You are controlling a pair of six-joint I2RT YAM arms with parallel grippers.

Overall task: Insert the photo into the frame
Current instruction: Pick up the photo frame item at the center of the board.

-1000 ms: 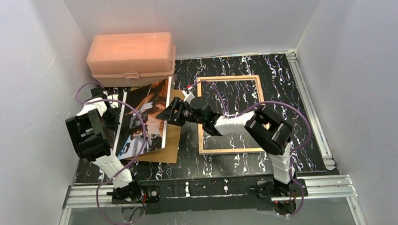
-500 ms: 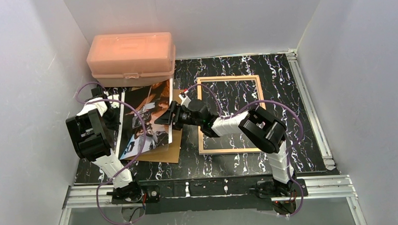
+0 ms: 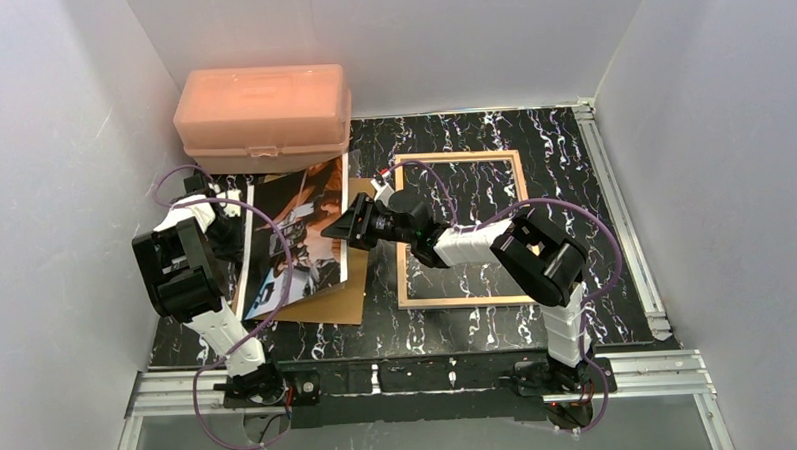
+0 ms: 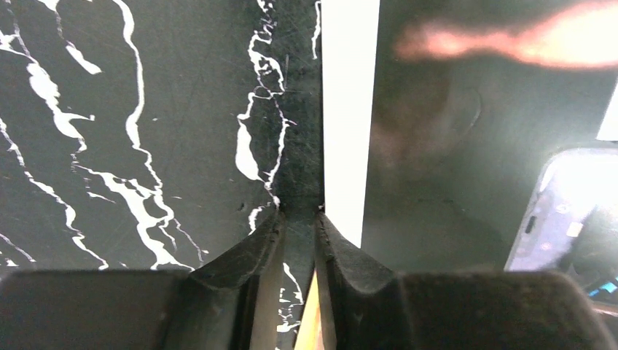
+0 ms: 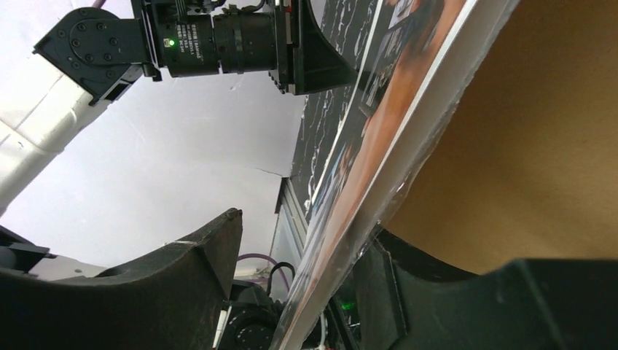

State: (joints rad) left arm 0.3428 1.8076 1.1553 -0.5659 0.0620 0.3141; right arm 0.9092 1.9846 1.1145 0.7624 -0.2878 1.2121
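The photo [image 3: 297, 232] lies picture side up on the brown backing board [image 3: 329, 303], left of the frame [image 3: 459, 160]. The frame lies flat with its tan wood back up. My left gripper [image 3: 237, 229] is at the photo's left edge. In the left wrist view its fingers [image 4: 271, 237] are almost together over the table, and the photo's white border [image 4: 350, 109] runs up to the right finger. My right gripper [image 3: 351, 227] is open at the photo's right edge. In the right wrist view the photo's edge [image 5: 379, 182] passes between its jaws [image 5: 306, 226], with one finger [image 5: 415, 292] under it, well above the board [image 5: 539, 146].
A pink plastic box [image 3: 262, 105] stands at the back left, just behind the photo. White walls close in the table on the left, back and right. An aluminium rail [image 3: 624, 217] runs along the table's right edge.
The right gripper pushed left to the photo's right edge, then came back slightly right. That edge has lifted and shifted right. The left gripper has stayed put.
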